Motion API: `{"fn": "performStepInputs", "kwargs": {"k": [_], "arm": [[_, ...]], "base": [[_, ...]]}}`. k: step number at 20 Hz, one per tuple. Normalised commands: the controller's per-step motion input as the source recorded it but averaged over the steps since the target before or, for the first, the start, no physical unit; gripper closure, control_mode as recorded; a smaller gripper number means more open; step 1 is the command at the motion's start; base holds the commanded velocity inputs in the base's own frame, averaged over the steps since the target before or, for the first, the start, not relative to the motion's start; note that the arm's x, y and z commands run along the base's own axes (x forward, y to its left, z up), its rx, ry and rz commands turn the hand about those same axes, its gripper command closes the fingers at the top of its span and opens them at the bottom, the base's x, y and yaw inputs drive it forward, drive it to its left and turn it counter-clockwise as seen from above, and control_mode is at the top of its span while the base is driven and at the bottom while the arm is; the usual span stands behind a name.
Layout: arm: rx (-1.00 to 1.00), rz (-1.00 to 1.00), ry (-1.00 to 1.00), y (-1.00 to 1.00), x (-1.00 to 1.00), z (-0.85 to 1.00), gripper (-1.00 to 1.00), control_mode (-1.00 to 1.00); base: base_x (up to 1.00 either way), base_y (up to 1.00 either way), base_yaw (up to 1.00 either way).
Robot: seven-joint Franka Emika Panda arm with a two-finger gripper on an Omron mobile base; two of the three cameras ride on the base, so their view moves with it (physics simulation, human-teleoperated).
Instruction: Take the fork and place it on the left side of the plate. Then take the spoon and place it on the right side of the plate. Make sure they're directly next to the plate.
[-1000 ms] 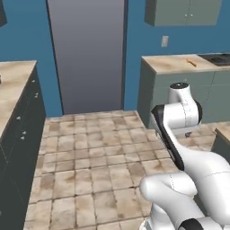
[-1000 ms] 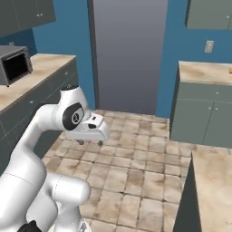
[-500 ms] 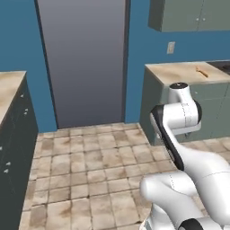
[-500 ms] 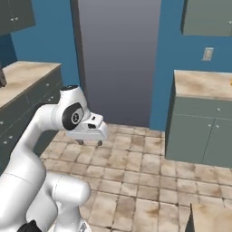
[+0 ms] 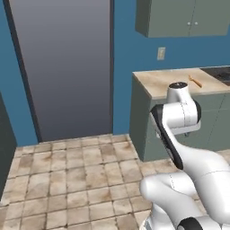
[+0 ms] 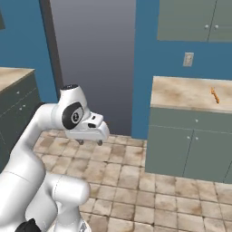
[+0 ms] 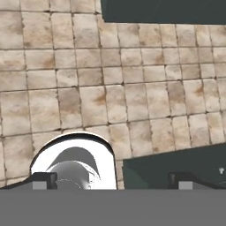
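Lying on counter [image 6: 190, 93], fork [image 6: 215, 95]

One orange fork [image 6: 215, 95] lies on the single beige counter [image 6: 186, 93] ahead and to the right of the pincer [image 6: 90, 141]. One wall outlet [image 6: 188, 59] sits above that counter. Two upper cabinet doors [image 6: 195, 20] hang higher still.

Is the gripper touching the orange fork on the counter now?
Apart. In the right base view the gripper hangs open over the floor tiles, while the fork lies far off on the counter.
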Motion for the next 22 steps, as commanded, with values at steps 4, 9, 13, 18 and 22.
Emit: {"fn": "performStepInputs", "kwargs": {"k": [4, 9, 13, 18, 22], "arm": [[0.0, 0.0, 0.0, 0.0, 0.0, 0.0, -1.0, 1.0], [0.0, 0.0, 0.0, 0.0, 0.0, 0.0, -1.0, 1.0], [0.0, 0.0, 0.0, 0.0, 0.0, 0.0, -1.0, 1.0], [0.0, 0.0, 0.0, 0.0, 0.0, 0.0, -1.0, 1.0], [0.0, 0.0, 0.0, 0.0, 0.0, 0.0, -1.0, 1.0]], "base": [[0.61, -0.8, -0.01], [0.66, -0.76, 0.0], [0.7, -0.73, 0.0], [0.89, -0.46, -0.03], [0.97, 0.0, -0.3]]}}
